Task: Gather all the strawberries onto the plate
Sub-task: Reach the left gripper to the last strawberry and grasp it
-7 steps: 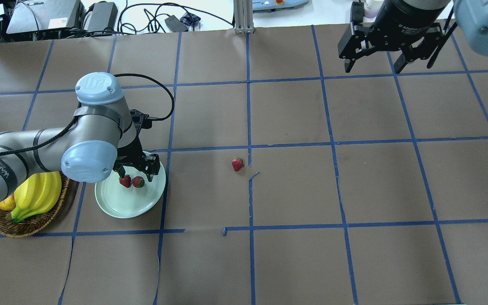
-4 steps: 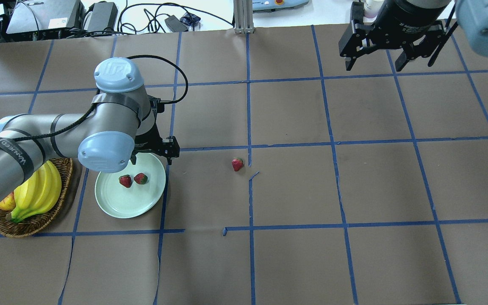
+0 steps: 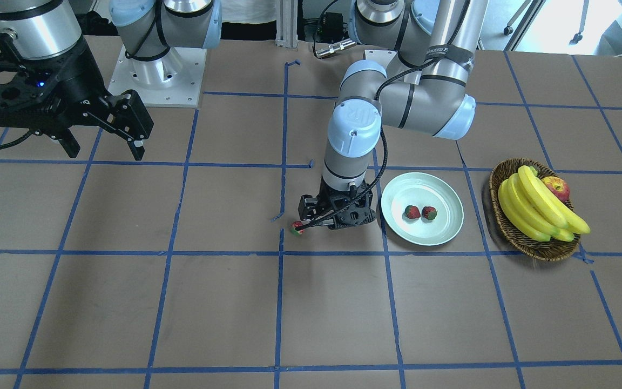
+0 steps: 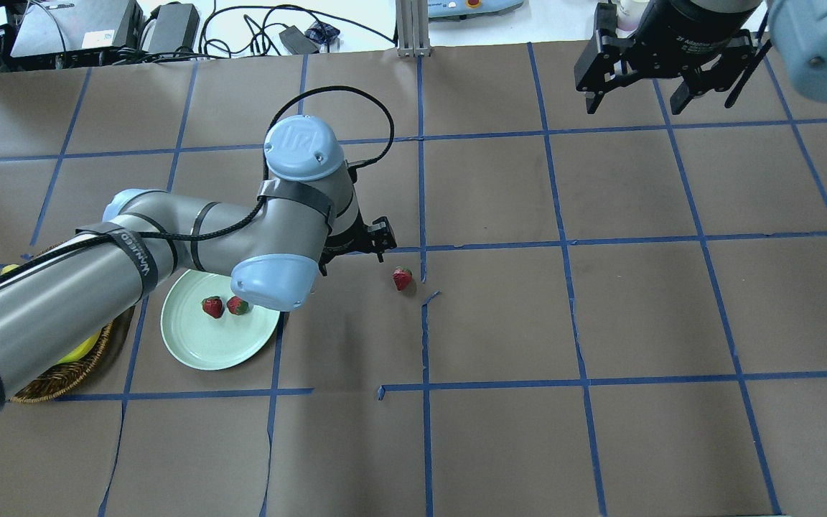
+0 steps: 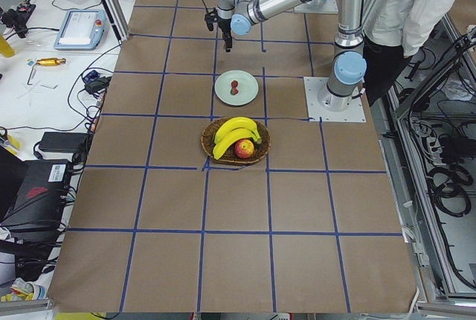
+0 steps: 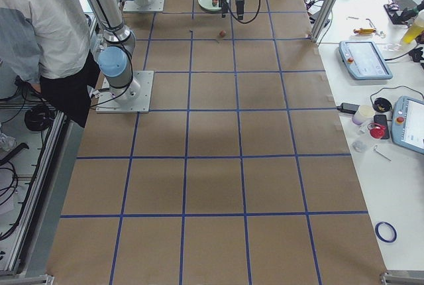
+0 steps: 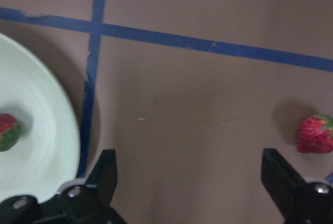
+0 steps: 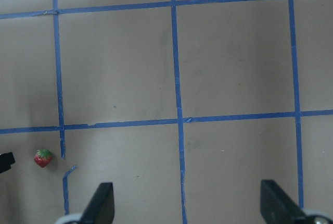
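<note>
Farthest left on the table (image 4: 500,445), seen from overhead, a basket (image 3: 532,249) of bananas (image 3: 532,208) with an apple (image 3: 556,188) sits at about 9 o'clock of the plate (image 4: 216,348), close beside it but not touching. Two strawberries (image 4: 212,306) (image 4: 237,306) lie side by side near the plate's middle, so close that I cannot tell whether they touch. Next comes the left gripper (image 7: 190,182), at 2 o'clock of the plate and just past its rim, pointing straight down above bare brown paper. Its jaws are spread wide with nothing between them, and its wrist camera shows the plate's edge outside one finger and a berry outside the other. That third strawberry (image 4: 402,278) rests on the table at 4 o'clock of the left gripper and roughly 3 o'clock of the plate. It is well apart from the plate and just beside a crossing of blue tape (image 4: 422,248) lines. Far off at 2 o'clock of that berry, over the table's far right part, the right gripper (image 4: 632,97) hangs high, its jaws also wide apart and empty. Its own camera catches the lone berry small at 8 o'clock in its view.
</note>
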You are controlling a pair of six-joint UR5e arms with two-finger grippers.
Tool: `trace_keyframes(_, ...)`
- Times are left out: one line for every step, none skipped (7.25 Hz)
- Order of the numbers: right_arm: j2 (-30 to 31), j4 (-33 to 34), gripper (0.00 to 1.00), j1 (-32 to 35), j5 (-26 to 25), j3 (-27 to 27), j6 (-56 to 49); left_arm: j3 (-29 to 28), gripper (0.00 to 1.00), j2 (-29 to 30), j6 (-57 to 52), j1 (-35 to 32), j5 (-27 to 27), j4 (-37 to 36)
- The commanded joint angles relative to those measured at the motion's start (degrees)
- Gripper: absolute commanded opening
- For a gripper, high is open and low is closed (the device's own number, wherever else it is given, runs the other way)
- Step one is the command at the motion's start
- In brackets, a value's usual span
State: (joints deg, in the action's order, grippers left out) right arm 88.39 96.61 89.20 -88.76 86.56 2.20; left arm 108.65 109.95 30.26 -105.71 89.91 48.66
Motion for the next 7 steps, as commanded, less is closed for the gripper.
trace_keyframes(0.0,0.1,1.0,0.0,0.0,0.0,0.1,-6.2,0.96,6.0,9.2,-4.2,-0.1,-2.4)
trace_keyframes(0.0,0.1,1.0,0.0,0.0,0.0,0.1,-6.3,0.94,7.6,9.8,-5.5,0.6,-2.3)
trace_keyframes(0.0,0.1,1.0,0.0,0.1,0.0,0.1,-6.1,0.88,8.7,8.9,-5.9,0.6,-2.2)
trace_keyframes(-0.2,0.0,1.0,0.0,0.3,0.0,0.1,-3.8,0.8,9.2,7.6,-6.5,0.9,-2.2)
trace_keyframes(-0.2,0.1,1.0,0.0,0.6,0.1,0.2,-2.9,0.63,9.1,6.7,-6.7,1.6,-2.5)
trace_keyframes(-0.2,0.0,1.0,0.0,0.6,0.0,0.1,-3.1,0.32,8.7,5.3,-6.7,1.6,-2.6)
trace_keyframes(-0.2,0.1,1.0,0.0,0.6,0.0,0.1,-4.0,0.0,7.5,1.2,-6.6,1.6,-2.3)
